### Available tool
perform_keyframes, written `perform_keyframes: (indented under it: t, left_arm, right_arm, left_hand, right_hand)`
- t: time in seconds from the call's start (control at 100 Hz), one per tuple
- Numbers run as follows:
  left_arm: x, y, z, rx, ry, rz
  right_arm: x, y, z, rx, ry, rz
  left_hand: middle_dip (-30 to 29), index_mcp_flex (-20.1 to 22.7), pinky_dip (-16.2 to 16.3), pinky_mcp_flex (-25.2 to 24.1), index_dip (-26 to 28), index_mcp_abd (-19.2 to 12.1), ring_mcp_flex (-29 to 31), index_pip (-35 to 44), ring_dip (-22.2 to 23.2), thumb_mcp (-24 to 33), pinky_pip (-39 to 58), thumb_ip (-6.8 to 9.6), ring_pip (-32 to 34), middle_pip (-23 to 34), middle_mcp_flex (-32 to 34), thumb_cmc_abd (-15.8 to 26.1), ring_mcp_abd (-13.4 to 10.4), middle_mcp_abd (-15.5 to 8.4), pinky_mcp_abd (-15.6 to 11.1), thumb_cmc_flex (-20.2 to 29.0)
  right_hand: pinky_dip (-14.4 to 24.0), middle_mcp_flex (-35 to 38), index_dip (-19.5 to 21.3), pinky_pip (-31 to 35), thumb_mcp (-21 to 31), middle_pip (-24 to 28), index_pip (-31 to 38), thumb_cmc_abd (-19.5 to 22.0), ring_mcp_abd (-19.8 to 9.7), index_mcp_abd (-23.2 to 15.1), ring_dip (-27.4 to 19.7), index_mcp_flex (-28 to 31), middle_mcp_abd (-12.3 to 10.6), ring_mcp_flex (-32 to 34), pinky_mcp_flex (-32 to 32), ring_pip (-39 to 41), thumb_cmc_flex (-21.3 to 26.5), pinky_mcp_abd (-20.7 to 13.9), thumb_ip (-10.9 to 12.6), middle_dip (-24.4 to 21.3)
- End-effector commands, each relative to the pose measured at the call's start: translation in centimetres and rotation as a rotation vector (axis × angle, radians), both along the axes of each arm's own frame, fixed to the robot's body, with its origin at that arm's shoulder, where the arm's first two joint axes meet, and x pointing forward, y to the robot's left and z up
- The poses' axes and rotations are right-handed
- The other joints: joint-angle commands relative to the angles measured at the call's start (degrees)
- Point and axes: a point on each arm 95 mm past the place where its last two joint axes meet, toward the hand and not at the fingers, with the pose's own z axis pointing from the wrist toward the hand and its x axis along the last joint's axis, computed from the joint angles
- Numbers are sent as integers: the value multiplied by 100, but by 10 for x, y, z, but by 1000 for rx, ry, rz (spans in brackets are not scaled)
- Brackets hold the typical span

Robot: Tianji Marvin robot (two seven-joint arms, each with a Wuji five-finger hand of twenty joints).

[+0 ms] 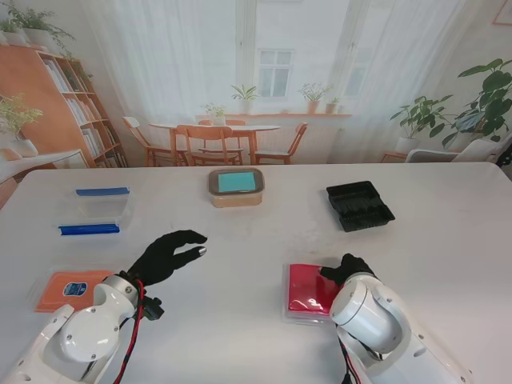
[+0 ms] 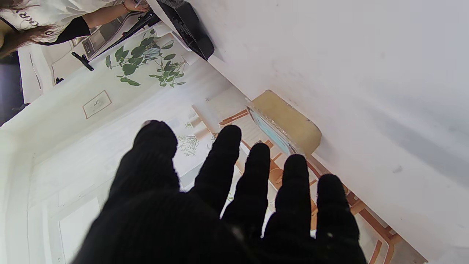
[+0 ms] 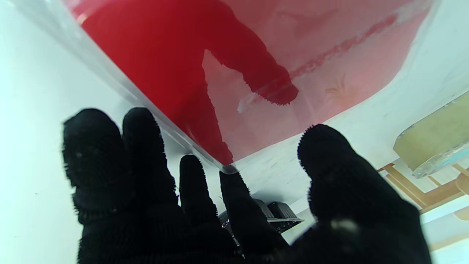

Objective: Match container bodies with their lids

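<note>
From the stand's view, the white tabletop carries five things. On the far left is a clear container with blue clips; at the far middle stands a tan box with a teal lid; on the far right lies a black tray. Nearer to me on the left lies an orange lid, and nearer to me on the right a red lid. The left hand hovers between the orange lid and the middle of the tabletop, fingers spread and holding nothing. The right hand rests at the far right corner of the red lid, mostly hidden behind its own white wrist.

In the left wrist view, the left hand shows all five black-gloved fingers fanned apart with gaps between them, touching nothing. The tan box lies well beyond the fingertips, and the black tray farther still.

In the right wrist view, the right hand sits at the clear rim of the red lid. One fingertip touches the lid's corner; the thumb is on the other side of that corner. The fingers are partly closed and hold the lid by that corner. The tan box and the black tray show beyond.
</note>
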Motion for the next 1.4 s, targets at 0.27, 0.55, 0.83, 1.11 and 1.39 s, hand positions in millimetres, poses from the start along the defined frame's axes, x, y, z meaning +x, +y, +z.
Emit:
perform_keyframes:
  t: [0.27,0.55,0.83,1.11,1.39]
  left_arm:
    - [-10,-5,-4,-24,8,-17]
    - [-14,-5,-5,-27,7,-26]
    - [-17,-3,-5,-30,0,-30]
    - [-22,-1,-6,-33,-1,-31]
    - [-25,-1,-4,-36,-2,-36]
  right_arm:
    - [-14,27,-11,53,88,18]
    - [-22,55,-10,104,93,32]
    - [-32,79,-11,144,93,25]
    - [-47,100,-16,159,96,67]
    - [-55,112,-15,191,72,72]
  left_hand:
    - [-68,-116,63,-86,-26,-136,-138,-67,-43,-126,-91,-107,-134,-68,-113,114,-100,-110,-19,-191]
    - [-69,-113,63,-86,-26,-134,-138,-66,-43,-124,-101,-107,-136,-70,-107,112,-104,-109,-23,-188]
    - [-70,-117,69,-86,-27,-142,-146,-67,-45,-123,-103,-107,-143,-73,-112,112,-103,-117,-23,-188]
    - [-72,-126,69,-87,-29,-139,-144,-70,-47,-124,-113,-108,-148,-79,-114,116,-103,-116,-22,-192]
    - [-72,-124,75,-85,-28,-139,-140,-69,-46,-125,-111,-108,-149,-80,-110,111,-101,-108,-23,-196]
  right_hand:
    - [-18,-35,139,304,29,20,33,-41,-38,-78,154,75,-98,-133,108,244,57,-150,115,-6]
    - [-18,-128,148,298,23,65,27,-43,-4,-83,173,105,-78,-170,99,279,90,-172,114,47]
    - [-39,-233,167,270,4,152,27,14,60,75,199,75,-11,-181,151,343,151,-135,124,100]
    - [-58,-372,196,254,-34,237,43,55,78,186,226,14,-2,-218,141,420,168,-117,136,129]
    - [-159,-448,214,228,-46,302,56,94,119,280,248,-56,40,-121,469,529,139,-268,153,120]
